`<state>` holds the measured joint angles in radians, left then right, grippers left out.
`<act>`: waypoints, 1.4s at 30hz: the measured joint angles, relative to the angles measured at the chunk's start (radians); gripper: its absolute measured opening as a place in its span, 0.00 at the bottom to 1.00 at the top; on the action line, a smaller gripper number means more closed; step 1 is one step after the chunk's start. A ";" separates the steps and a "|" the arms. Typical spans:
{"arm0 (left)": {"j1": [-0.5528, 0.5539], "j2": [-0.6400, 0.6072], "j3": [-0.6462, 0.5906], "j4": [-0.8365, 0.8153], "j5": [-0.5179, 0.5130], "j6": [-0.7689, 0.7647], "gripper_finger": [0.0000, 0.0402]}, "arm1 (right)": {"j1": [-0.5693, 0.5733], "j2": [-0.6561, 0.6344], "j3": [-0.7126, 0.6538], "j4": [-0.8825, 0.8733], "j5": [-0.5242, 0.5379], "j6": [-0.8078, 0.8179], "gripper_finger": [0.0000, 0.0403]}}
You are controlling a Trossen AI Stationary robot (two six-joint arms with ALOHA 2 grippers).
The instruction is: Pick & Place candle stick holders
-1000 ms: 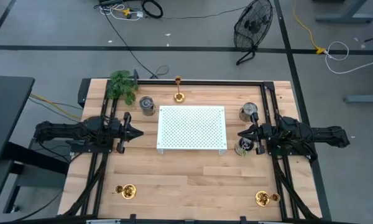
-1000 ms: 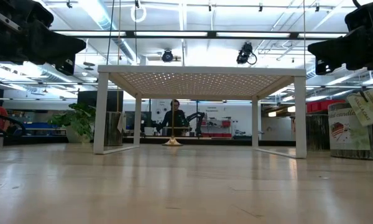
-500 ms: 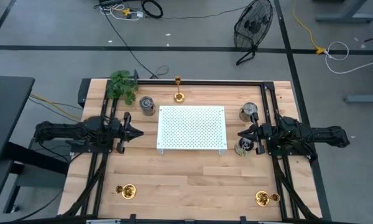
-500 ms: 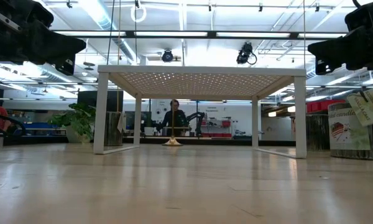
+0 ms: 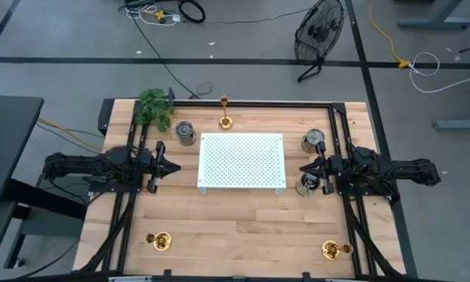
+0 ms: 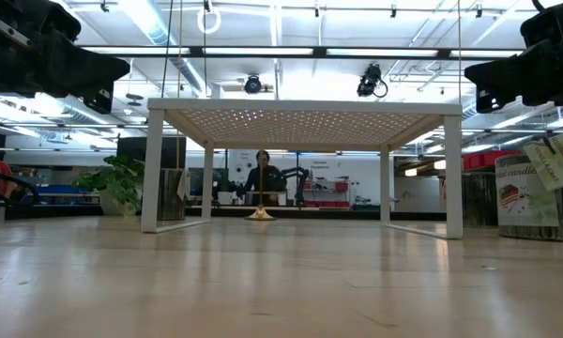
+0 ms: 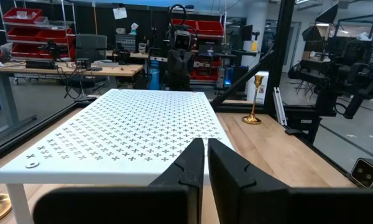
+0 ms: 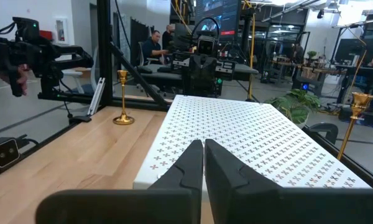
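Three tins, plant flank perforated white stand mid-table.

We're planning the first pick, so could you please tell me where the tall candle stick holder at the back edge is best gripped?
Probably on the slim stem of the tall candle stick holder, midway between dished base and cup. It stands upright behind the white perforated stand, so a level approach from an open side, fingers either side of the stem, looks safest.

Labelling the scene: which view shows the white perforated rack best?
High view: the white perforated rack shows whole from above. Low view gives legs and underside; wrist views give its top aslant, partly cropped.
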<state>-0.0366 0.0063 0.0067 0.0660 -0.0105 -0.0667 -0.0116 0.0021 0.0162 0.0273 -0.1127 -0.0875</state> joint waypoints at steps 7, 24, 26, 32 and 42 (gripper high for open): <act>0.000 0.000 0.000 0.001 0.000 0.000 0.07 | 0.000 0.000 0.000 0.000 0.000 0.000 0.05; 0.000 0.000 0.000 0.073 -0.015 -0.106 0.07 | 0.000 0.000 0.000 0.000 0.000 0.000 0.05; 0.000 0.000 0.000 0.105 -0.019 -0.126 0.07 | 0.000 0.000 0.000 0.000 0.000 0.000 0.05; 0.000 0.000 0.000 0.101 -0.057 -0.139 0.07 | 0.000 0.000 0.000 0.000 0.000 0.000 0.05; 0.000 0.000 0.039 0.098 -0.063 -0.132 0.02 | 0.000 0.000 0.000 0.000 0.000 0.000 0.05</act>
<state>-0.0368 0.0063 0.0452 0.1642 -0.0731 -0.1984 -0.0116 0.0024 0.0161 0.0273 -0.1127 -0.0876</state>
